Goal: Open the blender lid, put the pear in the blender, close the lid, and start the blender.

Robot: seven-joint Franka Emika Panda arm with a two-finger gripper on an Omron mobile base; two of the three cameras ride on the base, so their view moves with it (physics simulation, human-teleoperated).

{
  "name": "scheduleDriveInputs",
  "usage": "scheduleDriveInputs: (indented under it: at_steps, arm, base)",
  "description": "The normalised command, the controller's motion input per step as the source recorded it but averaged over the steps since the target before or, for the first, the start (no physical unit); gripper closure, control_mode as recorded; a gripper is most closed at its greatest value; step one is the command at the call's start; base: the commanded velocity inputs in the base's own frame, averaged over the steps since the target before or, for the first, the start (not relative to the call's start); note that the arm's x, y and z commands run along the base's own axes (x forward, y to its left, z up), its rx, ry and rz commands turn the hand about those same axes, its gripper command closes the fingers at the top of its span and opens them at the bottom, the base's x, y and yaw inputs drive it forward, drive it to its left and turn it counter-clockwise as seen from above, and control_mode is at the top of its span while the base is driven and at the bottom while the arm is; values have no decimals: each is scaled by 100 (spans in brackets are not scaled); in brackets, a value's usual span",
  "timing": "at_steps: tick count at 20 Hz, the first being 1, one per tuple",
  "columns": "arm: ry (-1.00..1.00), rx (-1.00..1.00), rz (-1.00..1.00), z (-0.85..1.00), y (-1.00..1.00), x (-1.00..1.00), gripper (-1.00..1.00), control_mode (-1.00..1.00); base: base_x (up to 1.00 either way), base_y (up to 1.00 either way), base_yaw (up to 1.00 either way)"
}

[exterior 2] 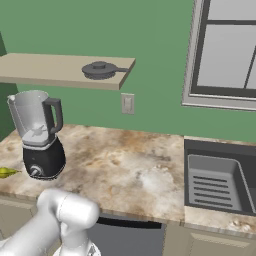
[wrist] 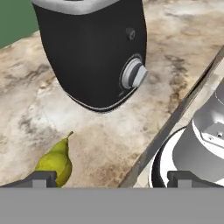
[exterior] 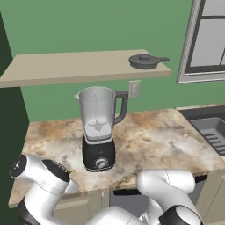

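Observation:
The blender (exterior: pixel 99 132) stands on the marble counter, and its clear jar (exterior 2: pixel 31 115) looks uncovered on top. The blender lid is on the wall shelf. In the hand view the glossy black base (wrist: pixel 94 52) with its silver knob (wrist: pixel 134 73) is close ahead. The yellow-green pear (wrist: pixel 54 162) lies on the counter in front of the base, stem pointing toward it; it also lies left of the blender (exterior 2: pixel 40 135) as the pear (exterior 2: pixel 6 172). My gripper (wrist: pixel 113 178) is open and holds nothing, low near the counter's front edge, its left fingertip (wrist: pixel 43 177) right beside the pear.
The dark blender lid (exterior: pixel 145 60) with a tab sits on the wall shelf (exterior: pixel 66 68) above the blender. A sink (exterior 2: pixel 215 182) is set into the counter at the right, under a window. The counter's front edge (wrist: pixel 175 118) runs diagonally past my right fingertip.

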Motion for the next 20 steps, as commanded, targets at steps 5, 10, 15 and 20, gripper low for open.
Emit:
scheduleDriveInputs:
  at_steps: [5, 10, 15, 20]
  arm:
    - [0, 0, 0, -41, 1, 38, -100, -100]
    - [0, 0, 0, -35, 20, 32, -100, -100]
    - [0, 0, 0, -20, 20, 35, -100, -100]
    - [0, 0, 0, -27, 22, 26, -100, -100]
  base:
    - [0, 0, 0]
    - [0, 0, 0]
    - [0, 0, 0]
    - [0, 0, 0]
